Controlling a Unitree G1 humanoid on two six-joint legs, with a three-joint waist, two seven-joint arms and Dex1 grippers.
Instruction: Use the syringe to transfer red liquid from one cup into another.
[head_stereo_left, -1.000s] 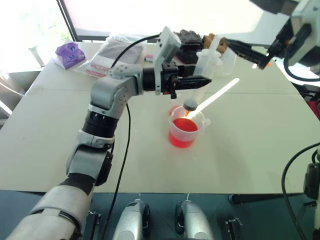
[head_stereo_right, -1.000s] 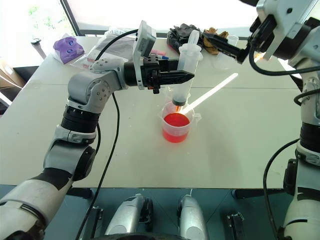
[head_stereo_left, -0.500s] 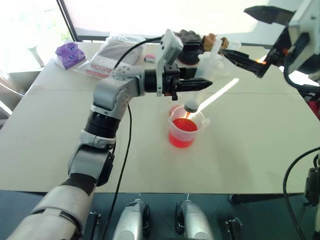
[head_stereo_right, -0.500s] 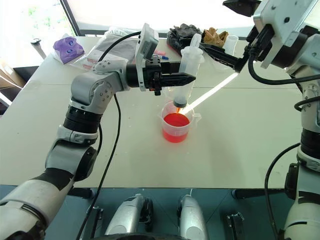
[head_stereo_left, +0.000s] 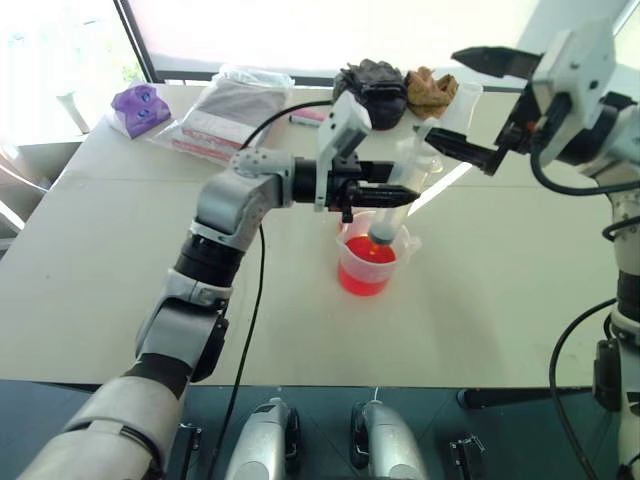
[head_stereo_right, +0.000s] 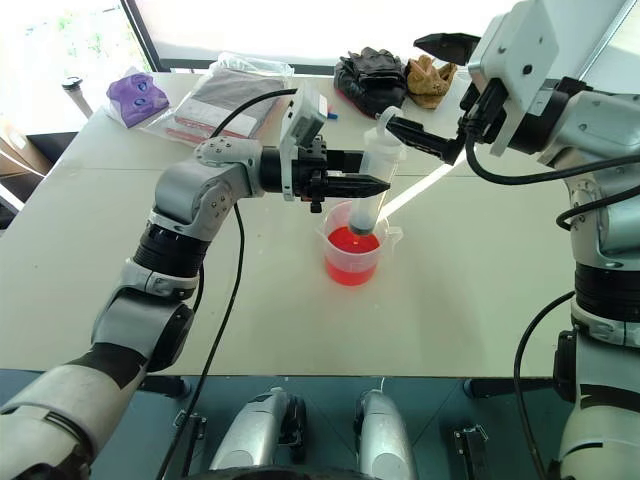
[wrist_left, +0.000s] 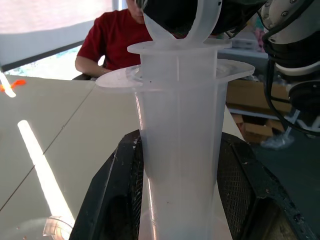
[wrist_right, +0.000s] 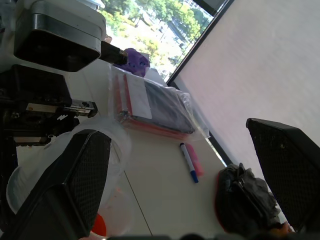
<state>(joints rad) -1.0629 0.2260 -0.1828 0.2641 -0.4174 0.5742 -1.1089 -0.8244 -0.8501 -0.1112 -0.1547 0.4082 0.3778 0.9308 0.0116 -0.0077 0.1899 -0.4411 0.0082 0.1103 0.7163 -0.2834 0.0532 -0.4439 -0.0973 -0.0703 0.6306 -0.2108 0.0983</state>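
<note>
Syringe (head_stereo_right: 372, 185) upright over the handled beaker (head_stereo_right: 352, 255), at the centre of the table (head_stereo_right: 480, 300); its barrel is clenched between the black fingers of my left claw (head_stereo_right: 372, 184), which reaches in level from nine o'clock. The orange tip sits just inside the beaker's rim, at or just above the red liquid (head_stereo_right: 350, 242); whether it is actually immersed I cannot tell. My right claw (head_stereo_right: 432, 95) stands released, jaws spread wide and grasping nothing, its lower finger just beside the white plunger (head_stereo_right: 385, 122) at the plunger's two o'clock. In the left wrist view the barrel fills the gap between my pads, with the flange and the plunger's ring above them.

Step in hand, as I judge it: seating the tip in the liquid and taking hold of the plunger. To do it well I should keep the barrel vertical and steady with my left claw, bring my right jaws either side of the plunger's ring before closing, and draw straight along the barrel's axis, so that the beaker is not tipped.

Compared with a second ago, the syringe has come down from above the rim into the beaker's mouth, and my right claw has dropped from two o'clock towards the plunger.
</note>
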